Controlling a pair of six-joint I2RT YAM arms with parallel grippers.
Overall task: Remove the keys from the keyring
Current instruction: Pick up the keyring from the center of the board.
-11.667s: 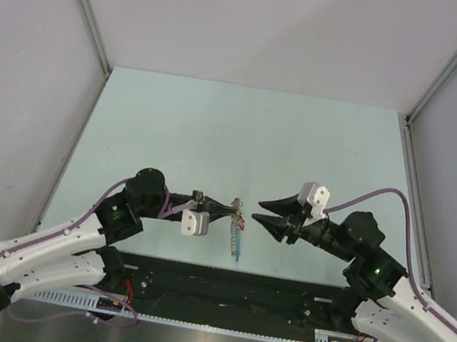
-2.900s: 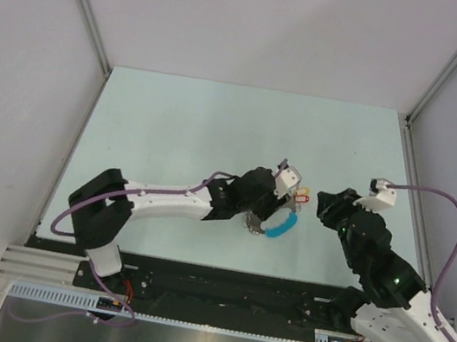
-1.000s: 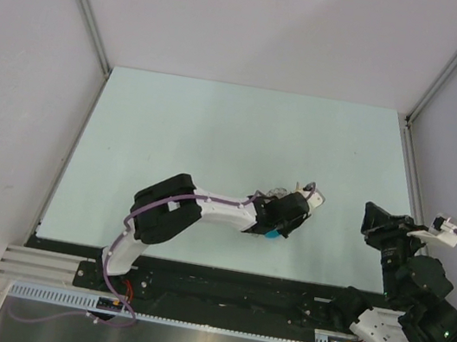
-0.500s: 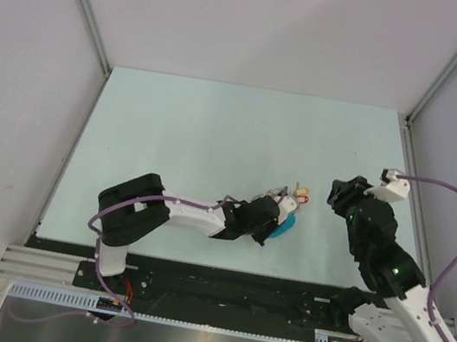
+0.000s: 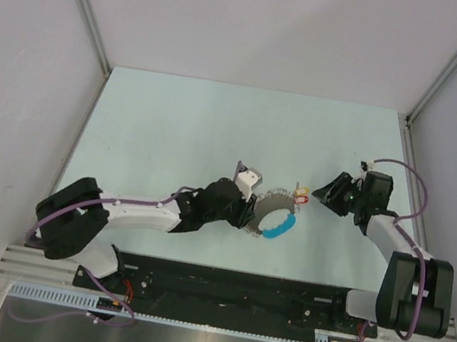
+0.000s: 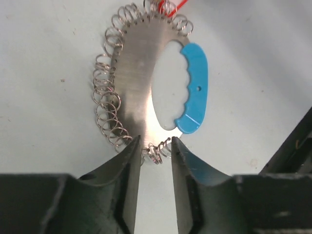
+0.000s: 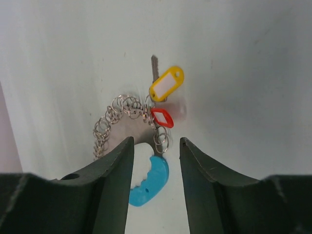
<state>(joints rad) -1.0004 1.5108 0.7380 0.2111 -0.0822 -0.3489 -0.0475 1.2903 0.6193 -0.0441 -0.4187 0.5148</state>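
We see the keyring [image 6: 134, 73], a flat oval plate of silvery metal with a row of small wire rings along its outer edge and a bright blue scalloped plastic section [image 6: 195, 87] closing one side. It lies flat on the pale green table [image 5: 174, 127], a little right of centre and low in the overhead frame [image 5: 268, 206]. At the plate's upper right end in that view hangs a small cluster. The right wrist view shows it as a small silvery key [image 7: 154, 66] whose blade points toward the top of the frame, a yellow plastic tag with a white label [image 7: 166, 84] lying over the key's head, and a red tag with a white label [image 7: 162, 117] just below. All of them still hang on the wire rings. The key's head is covered, so we cannot tell its colour. The left gripper [image 6: 152, 146] reaches in from the lower left of the overhead view [image 5: 252, 222]. Its fingers stand apart on either side of the small rings at the plate's near end, beside the blue section's tip, and grip nothing. The right gripper [image 7: 156, 141] comes in low from the right of the overhead frame [image 5: 317, 195], just beside the tags. Its fingers are spread and it holds nothing, with the cluster framed in the gap.
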